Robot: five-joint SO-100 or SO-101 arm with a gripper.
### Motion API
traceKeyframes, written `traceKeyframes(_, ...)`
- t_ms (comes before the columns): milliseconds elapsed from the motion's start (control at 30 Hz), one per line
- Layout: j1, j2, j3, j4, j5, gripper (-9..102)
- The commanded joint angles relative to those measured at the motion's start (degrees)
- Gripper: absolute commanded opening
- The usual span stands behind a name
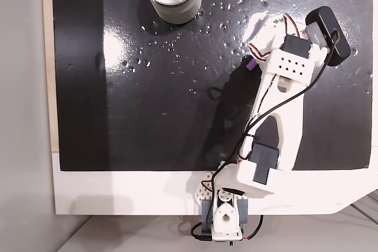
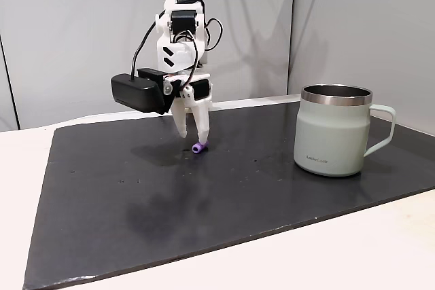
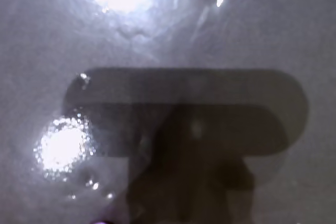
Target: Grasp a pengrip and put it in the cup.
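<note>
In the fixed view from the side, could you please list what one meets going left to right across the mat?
White two-finger gripper → tiny light-purple ribbed rubber pengrip at its fingertips → pale grey-green metal-rimmed cup with a handle.

From above, my arm (image 1: 283,104) covers the jaws, but the pengrip (image 1: 251,66) shows just left of them. My wrist picture is blurry and mostly shadow.

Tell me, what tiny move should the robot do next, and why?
Probably shift the gripper a little to the left, as seen from above. Its white fingers reach down beside the tiny purple ribbed rubber pengrip on the black mat, while the pale metal-rimmed cup stands off to the side.
</note>
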Motion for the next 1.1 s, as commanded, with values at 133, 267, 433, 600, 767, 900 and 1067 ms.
traceKeyframes(133,-1.3,-3.8,-8.5,0.3,0.6,20)
traceKeyframes(267,-1.9,-5.3,-9.2,0.2,1.1,19)
traceKeyframes(433,-2.5,-6.7,-8.6,-0.4,1.6,15)
traceKeyframes(600,-3.0,-5.5,-5.9,-2.1,1.7,0)
traceKeyframes(767,-2.6,-4.7,-5.6,-2.3,1.8,0)
traceKeyframes(900,-2.3,-1.0,-6.8,-0.7,4.0,0)
traceKeyframes(1067,-4.0,6.9,-17.1,6.7,9.3,0)
